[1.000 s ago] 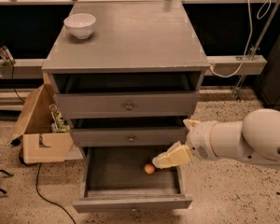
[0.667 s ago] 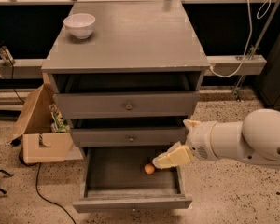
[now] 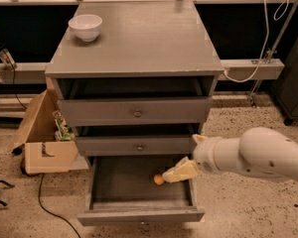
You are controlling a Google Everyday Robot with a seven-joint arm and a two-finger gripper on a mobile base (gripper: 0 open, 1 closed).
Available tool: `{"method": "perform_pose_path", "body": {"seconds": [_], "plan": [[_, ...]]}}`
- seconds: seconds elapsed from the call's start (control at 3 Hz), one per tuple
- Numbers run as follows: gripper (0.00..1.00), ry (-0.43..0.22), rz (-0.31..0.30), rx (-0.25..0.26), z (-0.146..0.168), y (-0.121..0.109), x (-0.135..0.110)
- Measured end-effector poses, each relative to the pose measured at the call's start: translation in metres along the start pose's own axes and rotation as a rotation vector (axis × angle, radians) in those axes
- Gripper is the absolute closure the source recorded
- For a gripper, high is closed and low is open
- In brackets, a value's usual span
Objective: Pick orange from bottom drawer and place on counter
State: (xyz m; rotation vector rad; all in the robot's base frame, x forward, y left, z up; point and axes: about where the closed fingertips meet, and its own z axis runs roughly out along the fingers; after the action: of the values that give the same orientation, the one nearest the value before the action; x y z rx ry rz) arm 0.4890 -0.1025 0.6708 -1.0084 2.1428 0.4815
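Starting nearest: the bottom drawer (image 3: pixel 139 215) is pulled all the way out toward us, and the orange (image 3: pixel 159 180) sits on its dark floor, right of centre and about halfway back. Nothing else in there that I can see.

The gripper (image 3: pixel 170 176) comes in from the right on the white arm, still above the drawer and coming down, its tip only lining up with the orange's right side from here. It's fully open, with no hold on the fruit.

Handling-wise, I'd guess the orange is light and firm with a bit of give, smooth-skinned and round, so it'll roll off across that flat floor if it gets nudged instead of pinched. Best bet is to take it across the widest part, squarely on both sides, with a moderate squeeze.

Further back, the two upper drawers (image 3: pixel 137 112) are part open, so the lift has to clear their fronts. Above is the counter (image 3: pixel 139 43), with a bowl (image 3: pixel 85 27) at its far left corner.
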Motion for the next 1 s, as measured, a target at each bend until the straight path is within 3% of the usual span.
{"method": "perform_pose_path", "body": {"seconds": [0.67, 1.0], "plan": [[0.0, 0.01, -0.093, 0.06, 0.079, -0.056, 0.064], [0.0, -0.107, -0.06, 0.003, 0.121, -0.098, 0.089]]}}
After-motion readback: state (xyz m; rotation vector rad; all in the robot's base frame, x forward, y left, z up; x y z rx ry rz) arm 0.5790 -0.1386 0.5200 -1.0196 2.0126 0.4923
